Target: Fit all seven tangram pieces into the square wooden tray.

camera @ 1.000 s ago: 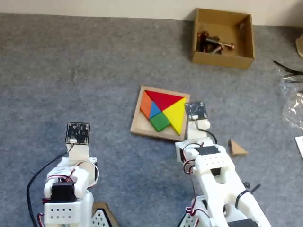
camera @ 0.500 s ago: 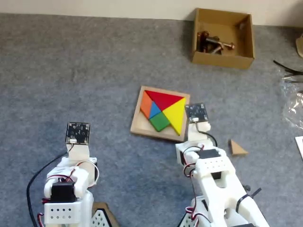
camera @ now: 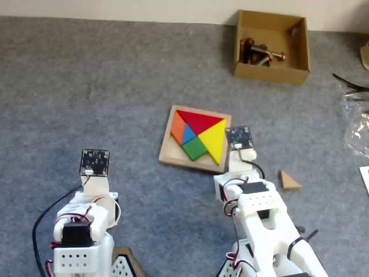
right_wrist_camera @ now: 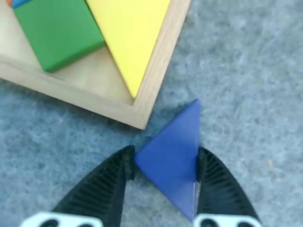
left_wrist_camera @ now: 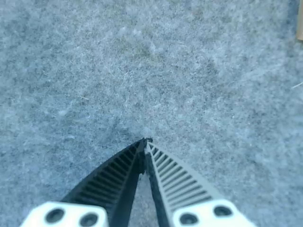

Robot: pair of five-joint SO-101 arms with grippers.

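You've got the R gripper (right_wrist_camera: 165, 153) fingers clamped on the blue triangle (right_wrist_camera: 173, 156), lower centre of the wrist frame, on the carpet just off the tray (right_wrist_camera: 158, 61) corner. Lift it over the rim, then rotate it to fit the bare strip by the green piece (right_wrist_camera: 57, 33). L gripper (left_wrist_camera: 146, 142) fingers are pinched together, empty. A tan triangle (camera: 288, 180) sits loose centre-right in the high view.

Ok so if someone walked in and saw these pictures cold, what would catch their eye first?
Probably the bright pieces, red, yellow, green, blue and orange, in the wooden tray in the middle of the grey carpet. Next, the right pincer, closed on a blue triangle just outside the tray's corner. A tan triangle lies alone on the carpet, further right.
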